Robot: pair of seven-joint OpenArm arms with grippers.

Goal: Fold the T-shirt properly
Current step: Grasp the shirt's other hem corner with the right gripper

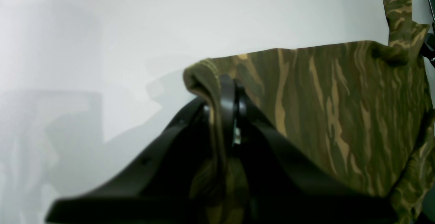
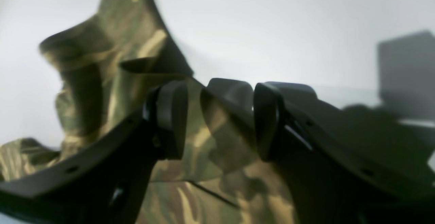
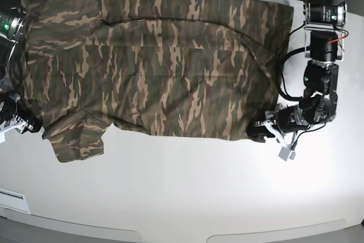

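Across the white table point(image 3: 187, 186) the T-shirt point(image 3: 165, 66) lies spread nearly flat in the base view, its camouflage body filling the far half of the surface, one sleeve point(image 3: 77, 135) sticking out toward the near edge on that view's left. Nothing resembling a finished fold shows yet, so the task looks to be at its start: the left arm has only reached the near hem corner, and the right arm is just nearing the shoulder by the sleeve. The left gripper point(image 1: 224, 108) has its jaws clamped on a bunched corner of the hem, the cloth pinched between them and slightly raised off the table. The right gripper point(image 2: 221, 115) has its jaws parted with a flap of fabric standing between the pads; the blur leaves it unclear whether either pad touches the cloth, so it does not seem to have a grasp. Still to come, by my reading: securing that shoulder, folding the sleeves in, and doubling the body over.
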